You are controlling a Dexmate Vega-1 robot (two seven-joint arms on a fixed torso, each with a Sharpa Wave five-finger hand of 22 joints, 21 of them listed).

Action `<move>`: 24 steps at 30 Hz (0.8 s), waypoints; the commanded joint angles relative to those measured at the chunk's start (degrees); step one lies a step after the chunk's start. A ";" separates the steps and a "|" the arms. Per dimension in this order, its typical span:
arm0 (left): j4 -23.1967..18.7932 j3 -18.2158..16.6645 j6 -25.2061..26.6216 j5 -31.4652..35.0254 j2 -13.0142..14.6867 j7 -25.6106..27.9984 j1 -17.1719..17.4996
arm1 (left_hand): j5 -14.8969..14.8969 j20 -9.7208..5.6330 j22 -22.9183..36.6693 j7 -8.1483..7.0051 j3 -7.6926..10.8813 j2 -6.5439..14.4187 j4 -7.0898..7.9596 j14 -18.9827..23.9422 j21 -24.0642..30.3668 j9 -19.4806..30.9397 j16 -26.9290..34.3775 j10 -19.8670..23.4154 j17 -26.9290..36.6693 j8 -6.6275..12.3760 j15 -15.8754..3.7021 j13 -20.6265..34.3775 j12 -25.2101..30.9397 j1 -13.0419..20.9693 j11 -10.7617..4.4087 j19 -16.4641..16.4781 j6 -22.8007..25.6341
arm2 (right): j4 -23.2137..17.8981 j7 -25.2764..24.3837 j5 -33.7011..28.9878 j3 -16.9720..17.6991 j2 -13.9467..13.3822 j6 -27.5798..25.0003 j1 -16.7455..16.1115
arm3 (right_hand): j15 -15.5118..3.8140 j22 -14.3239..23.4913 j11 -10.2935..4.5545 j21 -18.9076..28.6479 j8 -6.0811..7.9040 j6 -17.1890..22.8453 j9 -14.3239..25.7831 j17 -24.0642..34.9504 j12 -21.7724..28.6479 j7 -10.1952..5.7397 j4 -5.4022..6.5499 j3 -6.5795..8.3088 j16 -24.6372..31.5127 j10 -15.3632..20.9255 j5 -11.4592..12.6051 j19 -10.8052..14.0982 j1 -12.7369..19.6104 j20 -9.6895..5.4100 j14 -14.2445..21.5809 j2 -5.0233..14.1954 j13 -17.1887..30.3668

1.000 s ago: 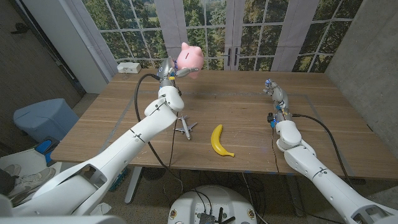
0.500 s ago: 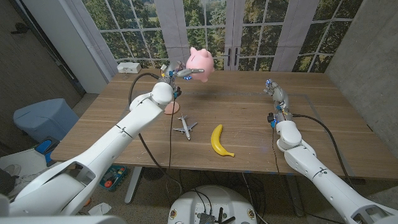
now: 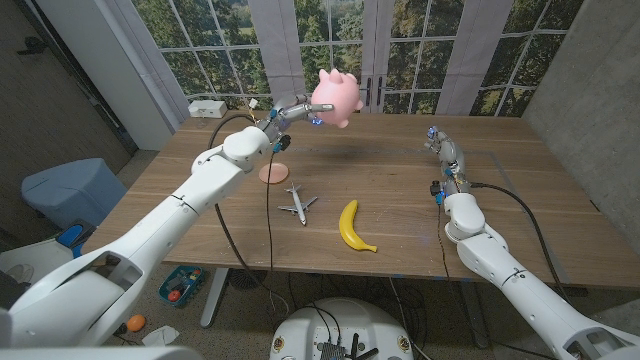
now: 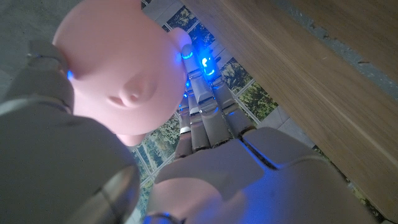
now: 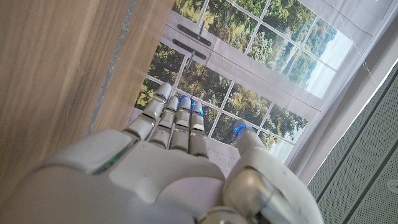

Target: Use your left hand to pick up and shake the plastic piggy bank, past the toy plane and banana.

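L arm stretched fwd, left hand [image 3: 296,110] raised, gripping; right hand [image 3: 440,143] empty, fingers partly curled.

Legible text: none. No labels, brands, nos. or signs readable on piggy bank [image 3: 335,99], toy plane [image 3: 297,205], banana [image 3: 353,227] or bench [image 3: 400,180]. White box [image 3: 207,108] at bench's far edge: markings too small to tell.

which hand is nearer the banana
Right, narrowly. The right hand stands toward the table's far right, up and right of the banana. The left hand is raised at the far side, holding the piggy bank.
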 commanded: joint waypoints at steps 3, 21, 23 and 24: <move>3.73 -0.17 -3.57 -6.67 0.66 -5.90 -1.53 | 0.26 -2.70 0.07 -13.87 0.42 27.26 0.12 3.62 0.51 0.88 -0.17 20.27 0.31 0.36 -8.92 0.32 -0.15 27.83 -19.00 -0.39 24.44 | 0.38 0.08 -0.18 -0.24 0.19 -0.13 0.53 | 0.14 0.15 -0.05 -0.08 -0.11 0.02 0.19 0.29 -0.34 0.03 0.20 0.25 -0.14 0.44 0.33 0.56 0.40 0.14 0.49 -0.14 0.33; -4.44 5.81 13.55 12.36 2.53 13.76 -2.71 | 0.31 -2.54 0.04 -13.66 0.42 27.28 0.13 3.69 0.94 0.83 -0.31 20.36 0.42 0.31 -8.90 0.46 -0.39 27.91 -18.99 -0.41 24.63 | 2.16 0.47 -0.09 -0.94 0.79 -0.55 2.16 | 0.10 0.15 -0.10 -0.37 -0.14 -0.08 0.19 0.32 -0.37 0.02 0.22 0.23 -0.27 0.45 0.33 0.58 0.40 0.05 0.46 -0.13 0.34; -5.40 6.82 16.32 15.87 1.94 17.29 -2.65 | 0.32 -2.52 0.03 -13.62 0.42 27.28 0.13 3.70 1.01 0.81 -0.35 20.38 0.39 0.27 -8.91 0.47 -0.41 27.91 -18.98 -0.36 24.57 | 2.33 0.44 -0.07 -0.99 0.89 -0.57 2.32 | 0.07 0.16 -0.07 -0.39 -0.13 -0.07 0.19 0.32 -0.37 -0.01 0.21 0.22 -0.27 0.44 0.33 0.57 0.41 0.05 0.50 -0.13 0.34; -5.90 7.40 18.03 17.78 1.53 19.19 -2.62 | 0.32 -2.52 0.03 -13.64 0.42 27.27 0.12 3.71 1.05 0.83 -0.35 20.40 0.40 0.30 -8.91 0.47 -0.42 27.91 -18.98 -0.31 24.65 | 2.44 0.49 -0.15 -1.06 0.85 -0.57 2.41 | 0.08 0.16 -0.10 -0.40 -0.14 -0.08 0.19 0.32 -0.37 -0.01 0.21 0.22 -0.27 0.44 0.33 0.58 0.41 0.04 0.50 -0.13 0.34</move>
